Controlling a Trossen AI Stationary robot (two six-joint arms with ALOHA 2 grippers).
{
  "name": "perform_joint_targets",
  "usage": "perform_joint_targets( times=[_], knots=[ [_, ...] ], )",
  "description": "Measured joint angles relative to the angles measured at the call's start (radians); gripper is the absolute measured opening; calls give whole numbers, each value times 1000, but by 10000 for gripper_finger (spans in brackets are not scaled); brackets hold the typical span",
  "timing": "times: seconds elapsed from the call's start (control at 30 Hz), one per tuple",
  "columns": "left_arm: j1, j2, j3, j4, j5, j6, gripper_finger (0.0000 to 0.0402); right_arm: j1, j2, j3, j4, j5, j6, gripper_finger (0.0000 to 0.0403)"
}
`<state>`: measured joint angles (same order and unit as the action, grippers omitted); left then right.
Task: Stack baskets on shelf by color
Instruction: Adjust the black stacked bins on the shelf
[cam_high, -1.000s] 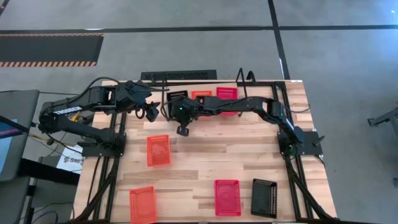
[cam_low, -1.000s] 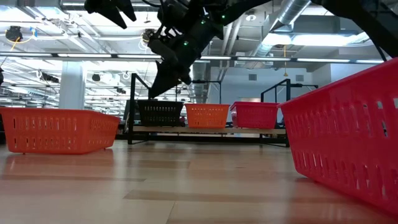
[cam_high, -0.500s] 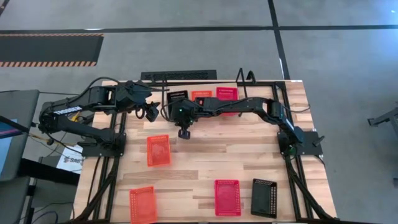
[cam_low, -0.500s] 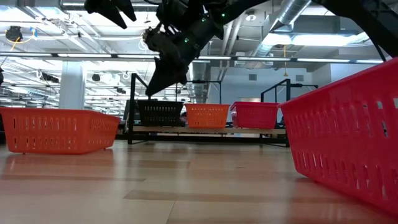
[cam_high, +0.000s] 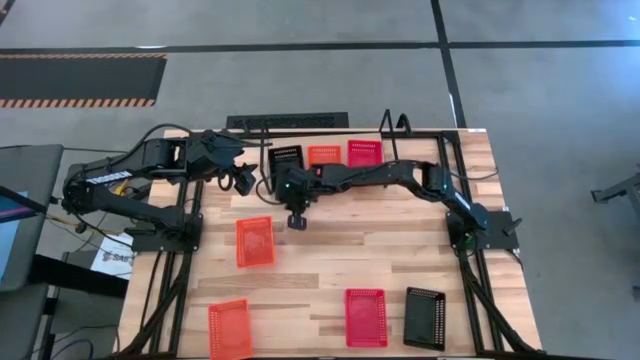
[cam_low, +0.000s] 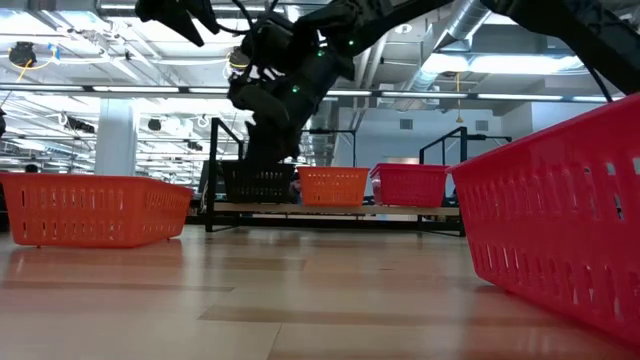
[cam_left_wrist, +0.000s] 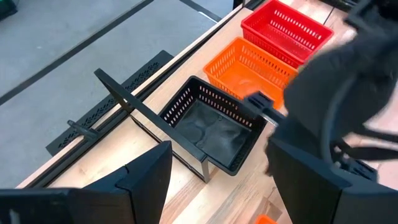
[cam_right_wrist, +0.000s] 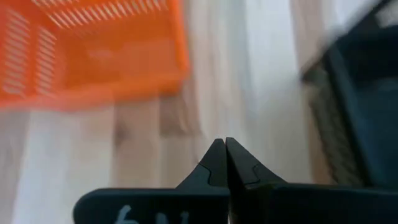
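On the shelf (cam_low: 330, 208) at the table's far edge stand a black basket (cam_high: 285, 155), an orange basket (cam_high: 323, 154) and a red basket (cam_high: 364, 152), side by side on their bottoms. Two more orange baskets (cam_high: 254, 241) (cam_high: 229, 328), a red one (cam_high: 366, 317) and a black one (cam_high: 424, 317) lie on the table. My right gripper (cam_right_wrist: 225, 149) is shut and empty, slanting down in front of the black basket (cam_low: 258, 182), with the nearer orange basket (cam_right_wrist: 93, 50) just ahead. My left gripper (cam_left_wrist: 227, 186) hangs open and empty, high at the far left, to the left of that same black basket (cam_left_wrist: 211, 127).
A black rail frame (cam_high: 450, 150) borders the table's far edge and both sides. The two arms' hands are close together at the far left (cam_high: 255, 182). Bare wood (cam_high: 380, 250) lies between the shelf and the near row of baskets.
My right gripper has sunk toward the table in front of the shelf's black basket and tipped more steeply downward, staying shut. The baskets lie where they were.
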<state>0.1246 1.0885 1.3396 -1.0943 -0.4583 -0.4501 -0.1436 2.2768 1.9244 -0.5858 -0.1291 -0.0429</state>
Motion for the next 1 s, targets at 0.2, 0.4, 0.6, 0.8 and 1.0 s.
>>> perform_joint_targets(
  times=[0.2,0.4,0.6,0.8,1.0],
  knots=[
    [0,0,0,-7,0,0,251,5,5,1,26,34,-12,0],
    [0,0,0,-14,1,-4,251,-20,5,1,59,84,-18,0],
    [0,0,0,-16,2,-4,251,-37,5,1,79,86,-18,0],
    [0,0,0,-16,1,-4,251,-44,4,1,132,87,7,0],
    [0,0,0,-16,1,-3,251,-44,-4,4,131,106,19,0]
  ],
)
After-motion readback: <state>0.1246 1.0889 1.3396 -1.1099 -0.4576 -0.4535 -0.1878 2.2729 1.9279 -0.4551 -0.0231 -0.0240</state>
